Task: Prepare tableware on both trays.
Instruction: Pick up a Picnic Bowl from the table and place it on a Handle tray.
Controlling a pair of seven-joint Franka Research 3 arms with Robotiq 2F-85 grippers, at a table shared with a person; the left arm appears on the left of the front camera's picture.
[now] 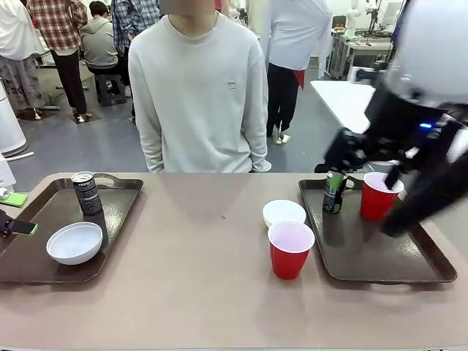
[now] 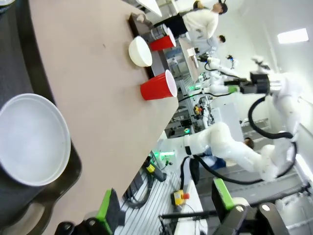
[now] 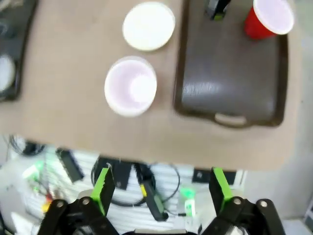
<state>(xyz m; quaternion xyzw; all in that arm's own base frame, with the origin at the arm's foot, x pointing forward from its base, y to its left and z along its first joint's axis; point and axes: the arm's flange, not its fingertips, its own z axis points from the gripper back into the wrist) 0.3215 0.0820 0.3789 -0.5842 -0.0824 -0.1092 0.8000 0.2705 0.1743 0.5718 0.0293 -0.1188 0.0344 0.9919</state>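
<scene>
Right wrist view: our right end effector (image 3: 161, 188) stands apart and empty; beyond it we see a cup (image 3: 130, 86) and bowl (image 3: 148, 26) on the counter (image 3: 63, 112), with the tray (image 3: 230, 73) to their right; our left end effector (image 2: 164, 203) is apart too.

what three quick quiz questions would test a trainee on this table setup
1. True or false: the left tray holds a red cup.
2. What stands on the bare table between the trays? A: a white bowl and a red cup. B: two cans. C: one can and a bowl.
3. Fill in: the right tray holds a can and a ___.
Key: 1 false; 2 A; 3 second red cup.
</scene>
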